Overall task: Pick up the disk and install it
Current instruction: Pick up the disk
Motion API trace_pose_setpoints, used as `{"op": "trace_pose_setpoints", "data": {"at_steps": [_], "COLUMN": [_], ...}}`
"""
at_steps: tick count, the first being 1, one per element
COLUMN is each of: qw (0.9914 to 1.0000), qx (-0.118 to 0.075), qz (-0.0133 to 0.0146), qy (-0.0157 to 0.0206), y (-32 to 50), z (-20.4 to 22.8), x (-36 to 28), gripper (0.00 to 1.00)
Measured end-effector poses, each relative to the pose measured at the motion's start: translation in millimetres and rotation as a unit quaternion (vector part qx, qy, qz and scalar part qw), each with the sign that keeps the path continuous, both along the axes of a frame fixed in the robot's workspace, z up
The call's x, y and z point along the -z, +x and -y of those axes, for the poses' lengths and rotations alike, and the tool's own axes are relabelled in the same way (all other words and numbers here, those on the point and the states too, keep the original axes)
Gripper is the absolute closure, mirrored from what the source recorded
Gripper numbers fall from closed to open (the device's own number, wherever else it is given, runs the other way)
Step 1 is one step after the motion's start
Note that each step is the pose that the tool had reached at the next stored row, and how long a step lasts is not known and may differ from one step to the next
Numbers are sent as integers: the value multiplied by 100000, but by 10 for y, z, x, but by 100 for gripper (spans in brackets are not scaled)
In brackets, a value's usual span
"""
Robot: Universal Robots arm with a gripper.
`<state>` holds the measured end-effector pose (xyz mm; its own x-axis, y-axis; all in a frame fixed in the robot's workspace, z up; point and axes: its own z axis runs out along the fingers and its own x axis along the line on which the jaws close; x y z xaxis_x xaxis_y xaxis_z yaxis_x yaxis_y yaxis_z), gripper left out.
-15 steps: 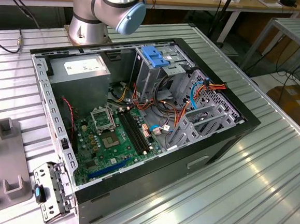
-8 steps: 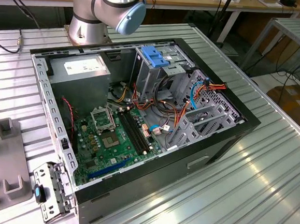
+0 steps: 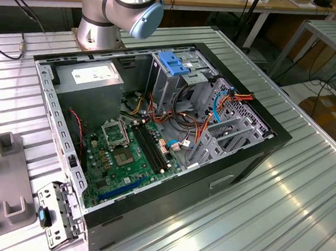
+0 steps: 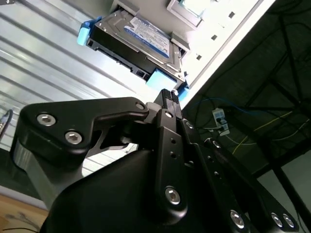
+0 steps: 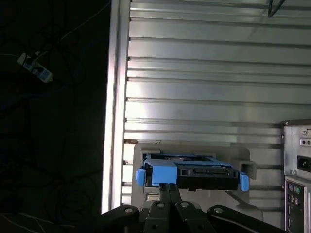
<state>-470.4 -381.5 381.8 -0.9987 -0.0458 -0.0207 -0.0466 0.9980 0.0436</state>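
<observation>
The disk is a silver-grey drive with a blue-and-white label and blue side rails. It rests on a pale grey holder on the ribbed metal table. In both wrist views my gripper hovers just short of the disk's near blue rail, not touching it. The black fingers are pressed together with nothing between them. The exterior view has the open computer case, with my arm's base behind it.
A blue latch plate on a metal cage stands in the case, next to the power-supply box and above the motherboard. The case's back panel is close to the holder. The table edge drops off beside the holder.
</observation>
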Motion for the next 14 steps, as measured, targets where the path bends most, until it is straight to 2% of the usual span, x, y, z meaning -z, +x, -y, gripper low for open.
{"op": "trace_pose_setpoints", "data": {"at_steps": [5,14], "qw": [99975,99803], "qx": [-2239,-6276], "qz": [-2,1], "qy": [-1,-5], "y": [1,1], "z": [0,0], "x": [1,3], "gripper": [89,89]}}
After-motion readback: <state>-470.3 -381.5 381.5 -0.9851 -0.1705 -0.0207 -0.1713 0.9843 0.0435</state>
